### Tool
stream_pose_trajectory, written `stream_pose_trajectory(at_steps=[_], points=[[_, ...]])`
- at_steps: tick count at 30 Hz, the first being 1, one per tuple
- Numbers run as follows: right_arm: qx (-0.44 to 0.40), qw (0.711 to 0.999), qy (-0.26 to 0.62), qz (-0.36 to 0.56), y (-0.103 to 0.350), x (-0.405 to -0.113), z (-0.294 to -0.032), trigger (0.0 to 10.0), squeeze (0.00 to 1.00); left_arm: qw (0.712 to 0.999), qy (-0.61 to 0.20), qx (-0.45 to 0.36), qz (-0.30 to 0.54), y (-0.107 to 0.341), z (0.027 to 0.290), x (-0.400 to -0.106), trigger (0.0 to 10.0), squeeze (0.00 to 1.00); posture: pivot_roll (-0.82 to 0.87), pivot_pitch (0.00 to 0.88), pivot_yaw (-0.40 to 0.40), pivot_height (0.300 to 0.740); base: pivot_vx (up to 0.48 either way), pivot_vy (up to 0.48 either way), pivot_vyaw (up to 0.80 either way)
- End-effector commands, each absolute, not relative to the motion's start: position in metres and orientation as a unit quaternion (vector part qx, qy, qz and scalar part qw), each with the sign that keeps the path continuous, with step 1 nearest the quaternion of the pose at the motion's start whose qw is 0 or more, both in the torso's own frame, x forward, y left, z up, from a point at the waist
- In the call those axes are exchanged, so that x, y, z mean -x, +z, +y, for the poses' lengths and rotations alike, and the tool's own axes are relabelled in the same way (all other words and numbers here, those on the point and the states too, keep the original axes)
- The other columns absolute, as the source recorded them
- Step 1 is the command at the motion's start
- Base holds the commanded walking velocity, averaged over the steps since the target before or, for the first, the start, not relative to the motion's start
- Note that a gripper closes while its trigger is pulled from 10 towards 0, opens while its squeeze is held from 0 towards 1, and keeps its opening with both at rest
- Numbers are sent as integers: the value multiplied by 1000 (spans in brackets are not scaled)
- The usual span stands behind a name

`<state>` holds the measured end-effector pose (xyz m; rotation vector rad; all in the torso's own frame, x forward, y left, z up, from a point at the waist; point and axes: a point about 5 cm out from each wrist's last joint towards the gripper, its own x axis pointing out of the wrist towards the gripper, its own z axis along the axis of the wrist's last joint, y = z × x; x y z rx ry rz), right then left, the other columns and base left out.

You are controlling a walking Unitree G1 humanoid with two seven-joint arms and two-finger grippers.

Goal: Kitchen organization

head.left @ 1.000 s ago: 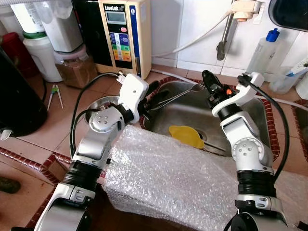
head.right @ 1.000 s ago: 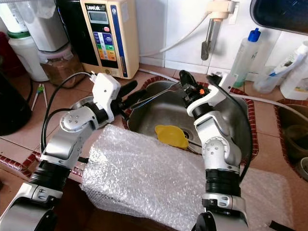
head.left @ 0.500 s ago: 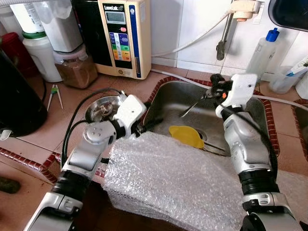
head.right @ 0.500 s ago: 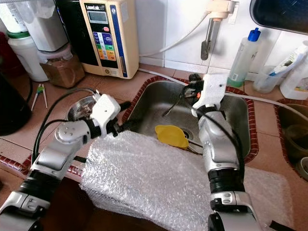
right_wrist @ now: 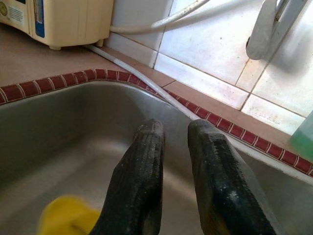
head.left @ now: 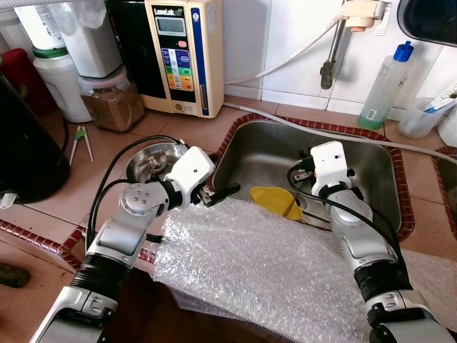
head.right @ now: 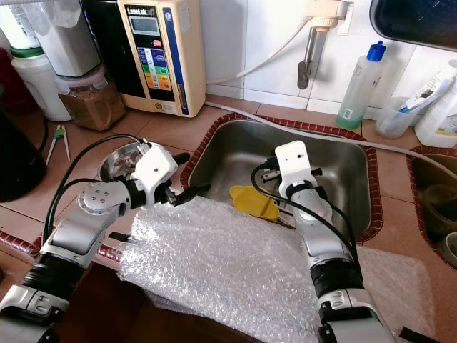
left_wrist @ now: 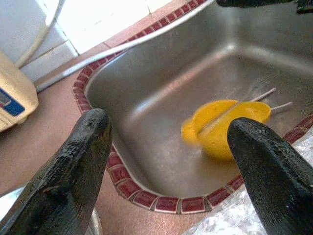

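Down in the steel sink lies a yellow bowl, tipped on its side near the drain, with thin metal utensils lying across and beside it. On the counter to the left of the sink sits a small steel bowl with something dark in it; what it is, I cannot tell. Behind it stands a clear jar of brown powder, next to a white lidded container.

The left gripper hovers at the sink's left rim, just above the edge of the bubble wrap, its fingers spread wide with nothing between them. The right gripper hangs low inside the sink, just right of the yellow bowl, fingers nearly closed with a narrow gap, holding nothing.

The counter is terracotta tile, and red mosaic trim rings the sink. The bubble wrap sheet drapes over the near edge. Against the white tiled wall stands a cream water appliance. A tap hangs over the sink. A clear bottle with a blue cap stands at the right.
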<state>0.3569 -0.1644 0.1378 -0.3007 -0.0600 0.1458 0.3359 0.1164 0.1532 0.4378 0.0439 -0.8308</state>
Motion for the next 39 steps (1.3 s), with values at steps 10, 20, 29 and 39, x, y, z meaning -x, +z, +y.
stream_pose_trajectory(at_steps=[10, 20, 29, 39], points=[[127, 988, 76, -53, 146, -360, -161, 10000, 1000, 913, -323, -249, 26, 155, 128, -350, 10000, 1000, 1, 0, 75, 740, 0, 0, 0], [42, 983, 125, -126, 171, -355, -143, 10000, 1000, 950, -168, -254, 64, 159, 167, -370, 10000, 1000, -1, 0, 67, 740, 0, 0, 0], [88, 953, 231, -175, 189, -342, -114, 10000, 1000, 961, -81, -236, 119, 148, 186, -378, 10000, 1000, -17, 0, 70, 740, 0, 0, 0], [149, 916, 343, -142, 178, -322, -88, 10000, 757, 969, -19, -151, 197, 132, 200, -379, 10000, 0, -25, 0, 81, 740, 0, 0, 0]])
